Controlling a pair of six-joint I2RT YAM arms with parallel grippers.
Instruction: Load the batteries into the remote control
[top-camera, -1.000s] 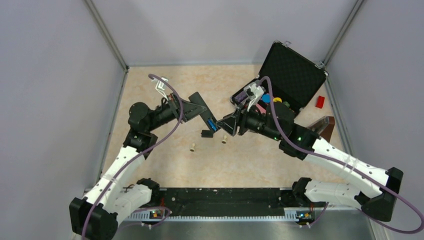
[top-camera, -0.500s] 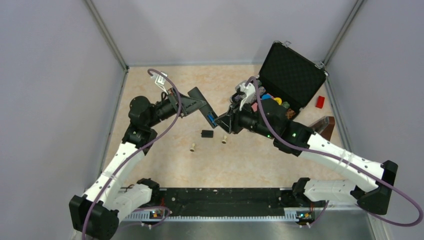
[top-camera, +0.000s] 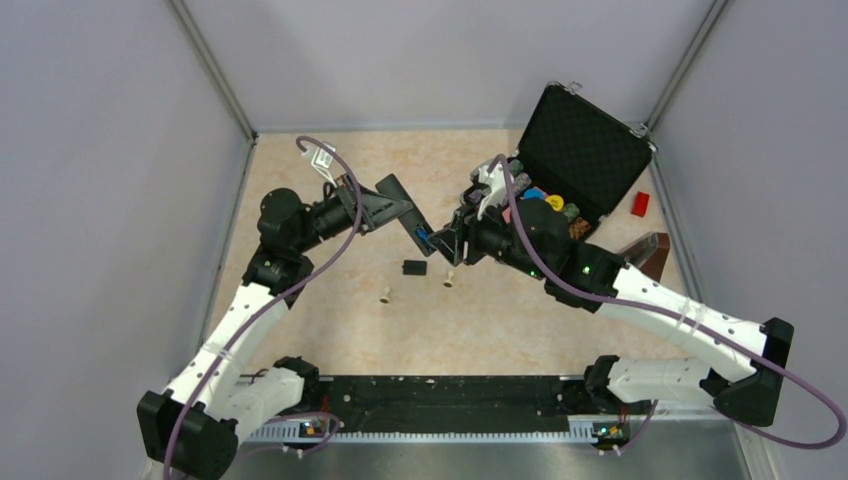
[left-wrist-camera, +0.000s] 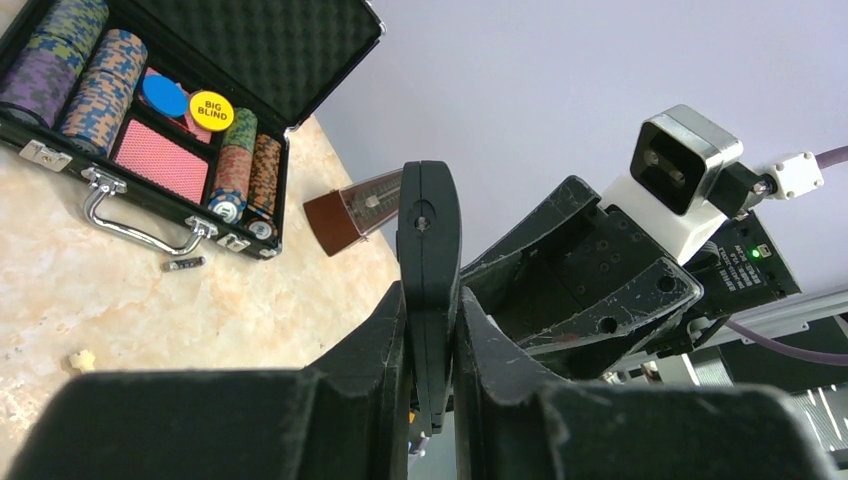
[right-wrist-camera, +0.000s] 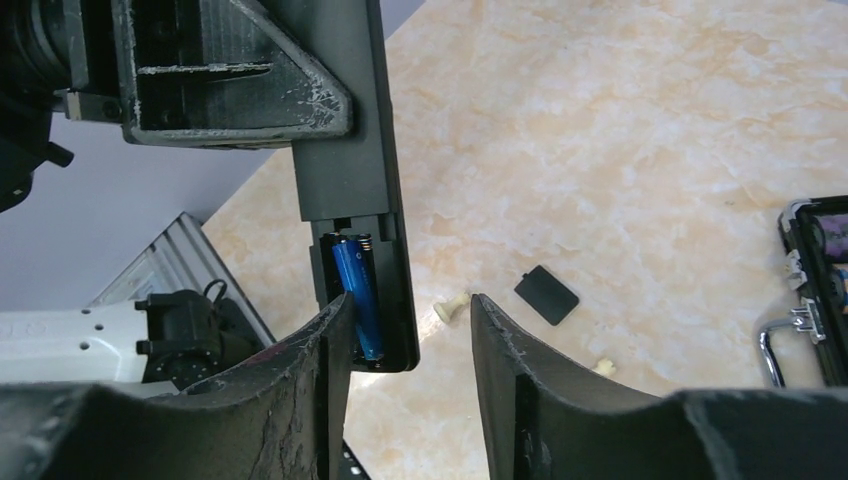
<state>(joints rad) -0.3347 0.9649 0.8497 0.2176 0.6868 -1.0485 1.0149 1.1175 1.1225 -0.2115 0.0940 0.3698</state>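
Observation:
My left gripper is shut on the black remote control and holds it above the table, battery end pointing to the front and a little right. In the left wrist view the remote stands edge-on, clamped between my fingers. In the right wrist view the remote has its compartment open, with a blue battery lying in it. My right gripper is open and empty, its left finger beside the compartment end. It shows in the top view at the remote's tip. The back cover lies on the table.
Two beige pegs lie near the cover. An open black chip case stands at the back right, with a red block and a brown wedge-shaped object beside it. Grey walls enclose the table.
Both arms have moved toward the back of the table, the remote with them. My right gripper stays at the remote's battery end. Little has moved in the last half second.

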